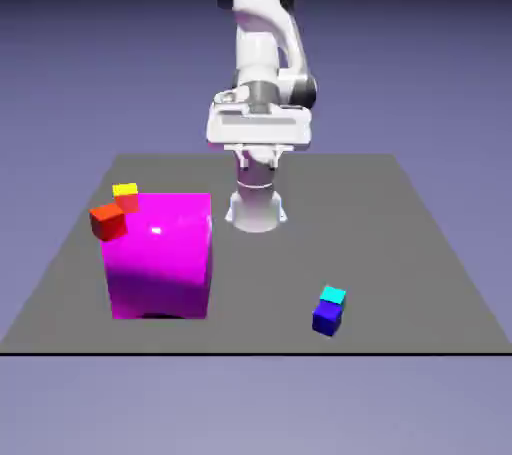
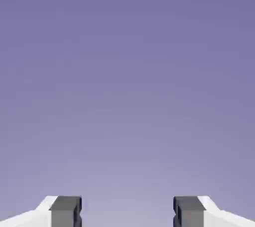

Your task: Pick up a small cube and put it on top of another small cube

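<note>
Dark blue cube: lower right of the exterior view, the nearest small block (image 1: 327,319); it crowded the grasp, and I judged a careless finger could nudge it.
Cyan cube: just beyond the blue one, lower right (image 1: 333,295); I could not tell whether the two touched.
Cyan cube's feel: I took it for light and stiff, not fragile, its smooth faces perhaps a little slippery.
Where to grip: two opposite upright sides, at mid-height, jaws turned so neither finger had to squeeze in against the blue cube.
Magenta block: big, left of the frame (image 1: 160,258); too bulky to brush past.
Red cube: by the block's upper left corner (image 1: 108,223), close to the yellow.
Yellow cube: upper left, behind the red (image 1: 125,190); small and likely easy to shove, so it wanted a soft, level set-down.
Gripper: upper middle (image 1: 259,157), fingers spread, nothing between them.
</note>
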Robot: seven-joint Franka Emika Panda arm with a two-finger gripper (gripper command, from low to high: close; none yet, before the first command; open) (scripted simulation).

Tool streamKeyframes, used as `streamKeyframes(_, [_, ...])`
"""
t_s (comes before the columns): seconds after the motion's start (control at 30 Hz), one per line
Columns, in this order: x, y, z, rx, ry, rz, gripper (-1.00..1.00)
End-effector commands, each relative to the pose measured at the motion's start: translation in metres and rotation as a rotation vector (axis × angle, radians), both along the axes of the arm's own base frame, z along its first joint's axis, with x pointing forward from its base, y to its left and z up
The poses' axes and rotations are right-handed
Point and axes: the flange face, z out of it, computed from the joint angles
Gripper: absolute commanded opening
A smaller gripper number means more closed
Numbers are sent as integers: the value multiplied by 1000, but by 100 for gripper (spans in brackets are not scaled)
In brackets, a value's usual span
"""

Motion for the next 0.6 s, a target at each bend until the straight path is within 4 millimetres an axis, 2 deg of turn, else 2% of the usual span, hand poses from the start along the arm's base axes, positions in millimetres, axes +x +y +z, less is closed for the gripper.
streamKeyframes(0.0, [2, 1, 2, -40, 7, 22, 0])
streamKeyframes(0.3, [18, 14, 7, -373, 114, 241, 0])
streamKeyframes(0.57, [35, 30, -6, -615, 255, 473, 0])
